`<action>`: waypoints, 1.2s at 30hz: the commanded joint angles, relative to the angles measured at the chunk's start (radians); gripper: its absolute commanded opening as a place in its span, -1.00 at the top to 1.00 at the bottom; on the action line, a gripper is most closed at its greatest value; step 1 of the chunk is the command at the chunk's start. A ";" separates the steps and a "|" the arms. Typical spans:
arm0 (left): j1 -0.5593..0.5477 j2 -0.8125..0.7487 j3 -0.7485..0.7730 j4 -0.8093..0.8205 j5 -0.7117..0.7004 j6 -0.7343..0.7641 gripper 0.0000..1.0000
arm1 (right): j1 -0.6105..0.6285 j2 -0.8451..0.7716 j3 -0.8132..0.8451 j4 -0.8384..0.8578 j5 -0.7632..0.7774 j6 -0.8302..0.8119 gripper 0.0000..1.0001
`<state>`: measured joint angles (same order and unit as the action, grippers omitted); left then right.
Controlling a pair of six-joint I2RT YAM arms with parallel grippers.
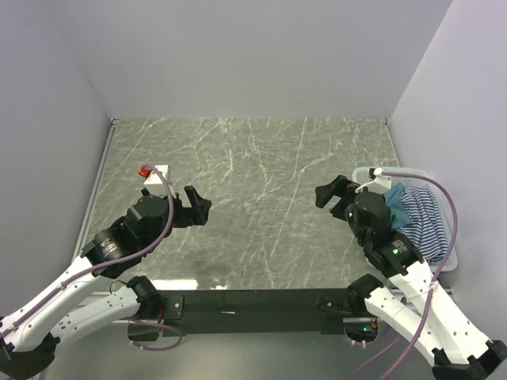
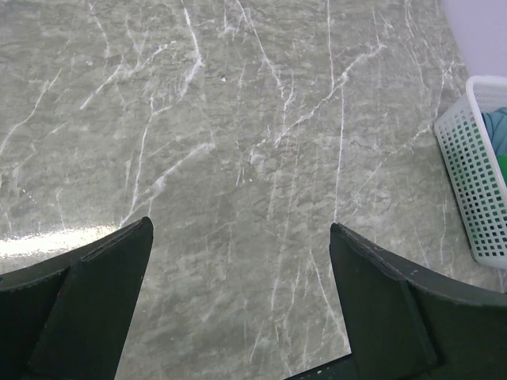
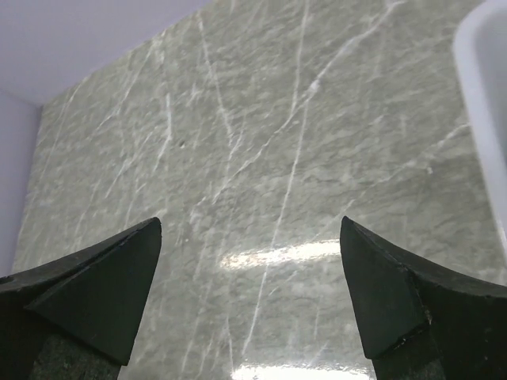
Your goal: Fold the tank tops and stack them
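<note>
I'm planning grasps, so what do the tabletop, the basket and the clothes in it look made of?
Tabletop: grey-green with white veins, marble or a laminate imitation; glare patches suggest a polished finish. Basket: white, likely moulded plastic, given its regular square mesh. Striped top and teal top: soft matte fabric, judging by their crumpled folds.
</note>
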<state>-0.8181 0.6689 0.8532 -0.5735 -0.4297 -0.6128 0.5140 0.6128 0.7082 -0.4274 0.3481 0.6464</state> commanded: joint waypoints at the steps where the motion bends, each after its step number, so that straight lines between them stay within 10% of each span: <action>1: -0.003 0.003 0.001 0.003 0.019 0.021 -0.99 | -0.003 -0.013 0.016 -0.036 0.135 0.009 -0.99; 10: -0.003 -0.003 0.007 -0.005 0.005 0.015 -0.99 | -0.044 0.160 0.132 -0.247 0.356 0.102 -1.00; 21: -0.003 0.003 0.009 0.009 0.039 0.024 -0.99 | -0.647 0.424 0.129 -0.215 0.206 0.160 -0.98; 36: -0.003 0.003 -0.005 0.015 0.069 0.039 -0.99 | -0.911 0.445 0.086 -0.119 0.348 0.286 -0.94</action>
<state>-0.8181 0.6704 0.8509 -0.5880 -0.3798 -0.5941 -0.3687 1.0573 0.7841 -0.5972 0.6167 0.8783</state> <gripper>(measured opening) 0.993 0.971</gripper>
